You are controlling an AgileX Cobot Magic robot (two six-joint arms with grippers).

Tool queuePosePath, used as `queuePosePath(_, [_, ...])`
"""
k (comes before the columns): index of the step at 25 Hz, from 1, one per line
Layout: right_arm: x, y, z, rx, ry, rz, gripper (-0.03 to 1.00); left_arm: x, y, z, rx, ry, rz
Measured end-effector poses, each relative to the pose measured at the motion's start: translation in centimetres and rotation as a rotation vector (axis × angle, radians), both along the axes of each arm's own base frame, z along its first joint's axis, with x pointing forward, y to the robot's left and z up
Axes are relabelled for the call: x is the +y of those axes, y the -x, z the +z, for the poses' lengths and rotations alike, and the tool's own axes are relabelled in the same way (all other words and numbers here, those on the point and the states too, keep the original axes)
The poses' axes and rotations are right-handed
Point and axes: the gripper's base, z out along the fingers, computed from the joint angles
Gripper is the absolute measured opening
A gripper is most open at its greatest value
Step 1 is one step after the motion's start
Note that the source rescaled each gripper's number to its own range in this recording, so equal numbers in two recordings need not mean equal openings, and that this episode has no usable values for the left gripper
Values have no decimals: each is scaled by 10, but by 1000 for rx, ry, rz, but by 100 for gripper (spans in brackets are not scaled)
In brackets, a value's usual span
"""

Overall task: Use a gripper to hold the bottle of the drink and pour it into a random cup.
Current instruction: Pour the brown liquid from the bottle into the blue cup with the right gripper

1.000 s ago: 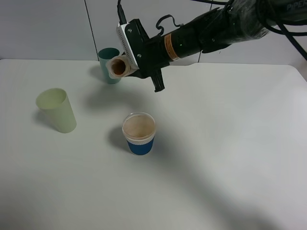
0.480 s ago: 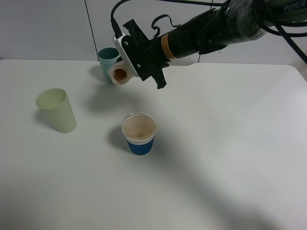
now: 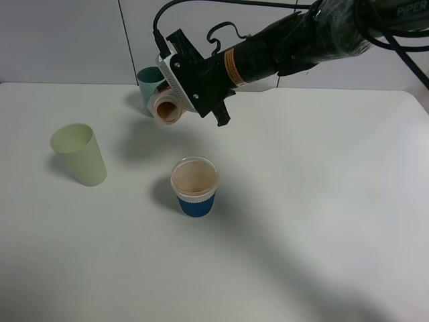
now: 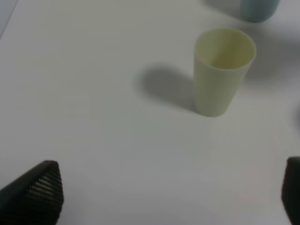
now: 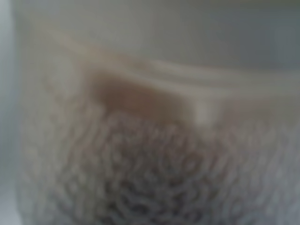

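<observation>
Exterior high view shows my right gripper (image 3: 191,84) clamped on the bottle of the drink (image 3: 167,107), which is carried in the air and lies nearly on its side. Against a second ago, the wrist has rolled. The bottle's round end now sits a little lower and points more toward the table (image 3: 322,201). I see no stream leaving it.

The cup (image 3: 194,186) stands at about 5 o'clock from that end, apart from it. Its inside looks brownish, but I cannot tell whether that is liquid. My reading is that the tilt is deepening while the bottle is not squarely over the cup. It has to come toward 5 o'clock, or the pour lands on the table.

Right wrist view is only a blur of bottle pressed close, no help for aiming. The teal tumbler (image 3: 146,84) stands just behind the bottle, at 11 o'clock from the cup and partly hidden. The yellow-green tumbler (image 3: 79,153) stands at 9 o'clock, well apart. Nothing lies between bottle and cup. My left gripper (image 4: 167,194) hangs with jaws wide and empty, the yellow-green tumbler ahead of it.
</observation>
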Motion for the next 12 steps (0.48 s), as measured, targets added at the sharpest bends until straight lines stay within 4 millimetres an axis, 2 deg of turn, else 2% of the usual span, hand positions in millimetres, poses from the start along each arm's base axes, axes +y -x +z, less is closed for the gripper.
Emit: queuePosePath(12, [2,3,1,-69,14,88,2,0,0,0,0,0,0])
